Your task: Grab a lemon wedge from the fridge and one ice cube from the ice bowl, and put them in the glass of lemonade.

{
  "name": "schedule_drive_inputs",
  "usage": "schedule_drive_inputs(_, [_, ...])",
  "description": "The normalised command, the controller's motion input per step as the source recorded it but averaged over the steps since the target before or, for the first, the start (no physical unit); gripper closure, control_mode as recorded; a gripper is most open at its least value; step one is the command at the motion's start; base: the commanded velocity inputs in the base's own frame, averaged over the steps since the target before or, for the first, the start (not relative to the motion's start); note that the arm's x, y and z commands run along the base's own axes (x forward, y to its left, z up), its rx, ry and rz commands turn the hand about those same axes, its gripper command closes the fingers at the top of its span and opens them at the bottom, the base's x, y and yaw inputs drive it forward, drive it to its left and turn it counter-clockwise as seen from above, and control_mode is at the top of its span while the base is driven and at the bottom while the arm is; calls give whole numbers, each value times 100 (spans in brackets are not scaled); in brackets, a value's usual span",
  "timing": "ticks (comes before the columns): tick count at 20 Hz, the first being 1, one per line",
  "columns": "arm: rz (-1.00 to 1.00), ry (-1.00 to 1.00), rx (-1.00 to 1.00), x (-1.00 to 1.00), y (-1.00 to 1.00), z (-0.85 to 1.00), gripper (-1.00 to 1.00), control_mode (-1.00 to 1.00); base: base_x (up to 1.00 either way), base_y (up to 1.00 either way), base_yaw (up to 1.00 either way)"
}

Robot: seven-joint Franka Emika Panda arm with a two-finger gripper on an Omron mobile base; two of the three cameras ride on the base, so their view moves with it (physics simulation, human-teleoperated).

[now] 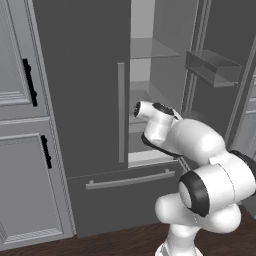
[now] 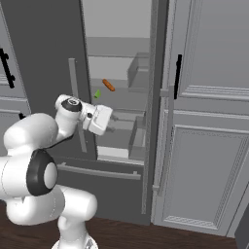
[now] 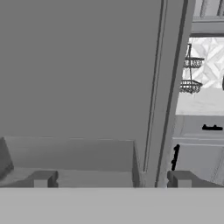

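In front of the arm stands one fridge (image 1: pixel 80 100), its left door shut and its right door (image 1: pixel 220 75) swung open. Three long light grey bar handles are visible: one vertical (image 1: pixel 121 112) on the shut door, one horizontal (image 1: pixel 130 180) on the bottom drawer, one vertical on the open right door. Inside, on a shelf (image 2: pixel 121 99) in the right base view, lie two items: one lemon wedge (image 2: pixel 97 94), small and yellow-green, and just right of it one orange carrot-like piece (image 2: pixel 109 85); the two are near each other but apart. The tool (image 3: pixel 111 179) sits at the fridge opening, below the level of that shelf, and holds nothing. In the hand view its two fingertips (image 3: pixel 41 179) stand spread wide apart. Panelled grey cabinets (image 1: pixel 25 150) with black handles flank the fridge on both sides.
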Motion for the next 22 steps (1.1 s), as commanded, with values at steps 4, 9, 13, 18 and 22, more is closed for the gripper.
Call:
schedule_drive_inputs(4, [69, 18, 2, 45, 88, -22, -100, -100, 0, 0, 0])
schedule_drive_inputs(9, [58, 19, 28, 32, 43, 9, -100, -100, 0, 0, 0])
schedule_drive_inputs(13, [18, 23, 15, 5, 28, 77, -100, -100, 0, 0, 0])
schedule_drive_inputs(18, [17, 45, 3, -9, 55, 79, -100, -100, 0, 0, 0])
schedule_drive_inputs(22, [38, 22, 5, -34, 43, 3, -100, -100, 0, 0, 0])
